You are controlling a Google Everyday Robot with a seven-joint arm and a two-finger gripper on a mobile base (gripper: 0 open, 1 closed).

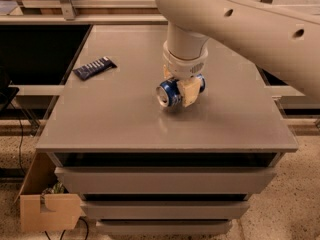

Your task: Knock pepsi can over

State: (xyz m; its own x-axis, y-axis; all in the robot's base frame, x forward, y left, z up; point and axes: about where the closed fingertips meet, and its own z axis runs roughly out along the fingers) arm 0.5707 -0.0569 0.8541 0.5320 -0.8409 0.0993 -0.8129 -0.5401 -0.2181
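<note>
Near the middle of the grey table (125, 126), slightly toward its right side, the pepsi can (168, 92) lies on its side with its silver top facing the front-left. The gripper (182, 89) comes straight down on it from the pale arm (235, 21) overhead, and its jaws are starting to open around the can's blue body. One tan finger (190, 92) crosses the near side, while the other is hidden behind. The can sits very low over the tabletop, but whether it actually touches the surface cannot be told. Well apart, toward the back-left corner, a flat dark blue wrapper (94, 67) lies on the table. Below the top are grey drawers (165, 180), and a cardboard box (47, 211) stands on the floor at the left.
</note>
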